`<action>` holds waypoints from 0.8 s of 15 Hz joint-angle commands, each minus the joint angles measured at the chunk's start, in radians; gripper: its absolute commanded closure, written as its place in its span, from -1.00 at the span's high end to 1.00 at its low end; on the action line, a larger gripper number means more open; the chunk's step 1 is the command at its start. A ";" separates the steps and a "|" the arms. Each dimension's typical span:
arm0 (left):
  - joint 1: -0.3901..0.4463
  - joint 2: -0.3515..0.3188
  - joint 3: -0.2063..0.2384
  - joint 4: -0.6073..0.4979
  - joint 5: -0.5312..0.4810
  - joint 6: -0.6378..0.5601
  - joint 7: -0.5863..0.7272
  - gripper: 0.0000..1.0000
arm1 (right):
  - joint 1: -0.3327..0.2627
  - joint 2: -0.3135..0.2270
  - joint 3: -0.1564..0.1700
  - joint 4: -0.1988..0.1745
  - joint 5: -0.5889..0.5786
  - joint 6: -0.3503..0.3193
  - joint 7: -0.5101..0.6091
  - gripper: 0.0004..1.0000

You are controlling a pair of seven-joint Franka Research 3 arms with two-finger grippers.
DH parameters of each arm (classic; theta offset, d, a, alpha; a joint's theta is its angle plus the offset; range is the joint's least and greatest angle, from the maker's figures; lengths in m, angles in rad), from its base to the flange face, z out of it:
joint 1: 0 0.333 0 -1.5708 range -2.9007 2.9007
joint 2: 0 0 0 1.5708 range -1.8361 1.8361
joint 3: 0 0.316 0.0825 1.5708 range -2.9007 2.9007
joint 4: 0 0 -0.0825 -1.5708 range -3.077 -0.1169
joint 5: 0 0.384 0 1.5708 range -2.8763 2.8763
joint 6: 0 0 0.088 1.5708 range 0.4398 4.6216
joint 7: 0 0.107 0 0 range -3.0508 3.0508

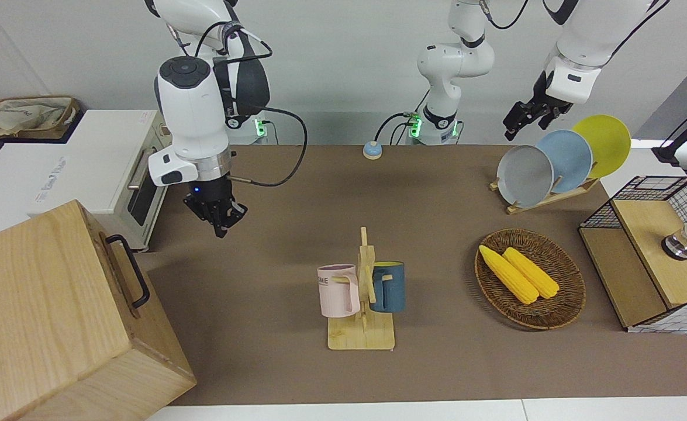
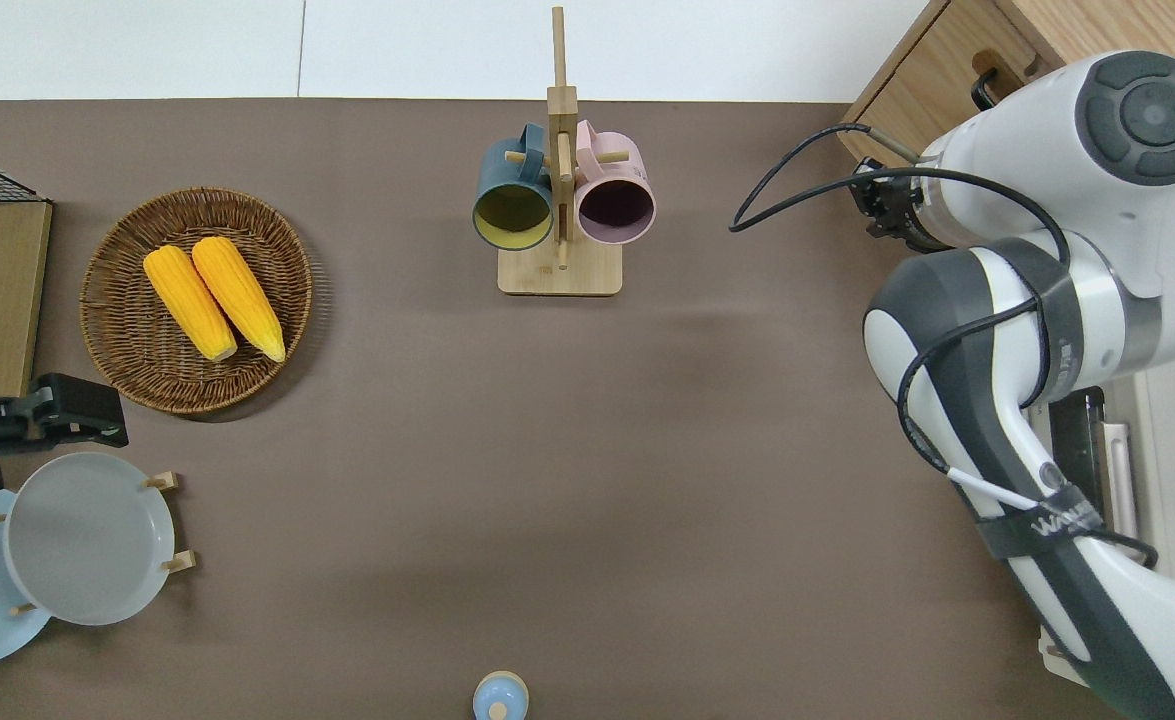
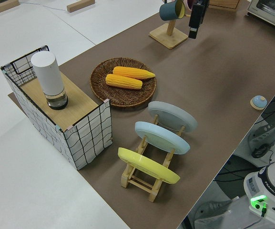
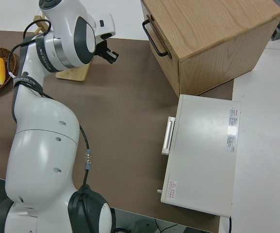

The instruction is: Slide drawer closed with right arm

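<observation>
The drawer (image 1: 122, 290) sits flush in the front of the pale wooden cabinet (image 1: 39, 304) at the right arm's end of the table. Its black bar handle (image 1: 128, 270) is free. The handle also shows in the overhead view (image 2: 983, 88) and the right side view (image 4: 154, 35). My right gripper (image 1: 221, 227) is shut and empty. It hangs in the air clear of the handle, over bare table mat just off the cabinet's front, as the overhead view (image 2: 877, 200) shows. It also shows in the right side view (image 4: 111, 56). The left arm is parked, its gripper (image 1: 527, 124) open.
A white toaster oven (image 1: 86, 169) stands beside the cabinet, nearer to the robots. A wooden mug rack (image 1: 362, 304) with two mugs stands mid-table. A wicker basket (image 1: 559, 310) with corn, a plate rack (image 1: 553, 164) and a wire-and-wood box (image 1: 653, 251) are at the left arm's end.
</observation>
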 commanded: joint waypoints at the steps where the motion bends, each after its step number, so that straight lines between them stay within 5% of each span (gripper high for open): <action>1: -0.004 -0.008 0.006 0.000 -0.005 -0.002 0.011 0.99 | 0.004 -0.092 -0.005 -0.098 0.047 -0.015 -0.152 -0.67; 3: -0.004 -0.008 0.006 0.000 -0.005 -0.002 0.011 0.99 | 0.002 -0.128 -0.005 -0.118 0.091 -0.082 -0.268 -0.40; 6: -0.004 -0.008 0.006 0.000 -0.005 -0.002 0.009 0.99 | 0.002 -0.163 -0.020 -0.121 0.107 -0.148 -0.399 0.90; 12: -0.004 -0.008 0.006 0.000 -0.005 -0.002 0.011 0.99 | -0.018 -0.276 -0.074 -0.175 0.220 -0.211 -0.589 0.97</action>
